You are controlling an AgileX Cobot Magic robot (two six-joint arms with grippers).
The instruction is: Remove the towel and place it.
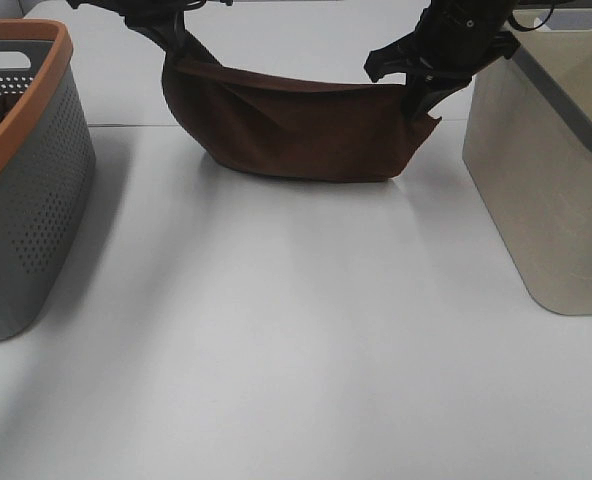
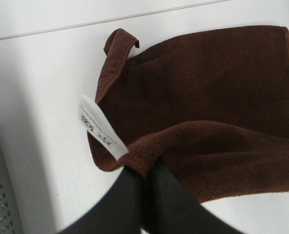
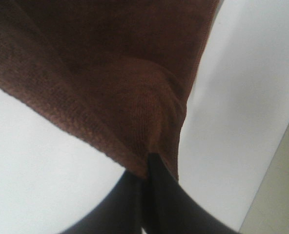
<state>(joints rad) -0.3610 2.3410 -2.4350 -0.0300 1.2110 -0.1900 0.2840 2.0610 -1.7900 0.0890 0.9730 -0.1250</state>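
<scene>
– Tabletop (image 1: 296, 360) at 6 o'clock, white and smooth. What flanks it?

– At 9 o'clock stands a grey basket (image 1: 26, 200), perforated, with an orange rim. At 3 o'clock stands a beige bin (image 1: 546, 190) with a grey rim. Both sit on the table.

– And the towel?

– The towel (image 1: 296, 130) is farther back, at 12 o'clock, between the two containers and apart from both. It is dark brown and slung like a hammock, with its sagging middle down at the table surface. Whether it touches, I cannot tell.

– Who holds it?

– The left gripper (image 2: 147, 168) is pinched tight on the hem at the 11 o'clock corner, just beside the white tag (image 2: 103, 127). The right gripper (image 3: 149, 163) is clamped on the 1 o'clock corner, with fabric squeezed between its fingers.
</scene>
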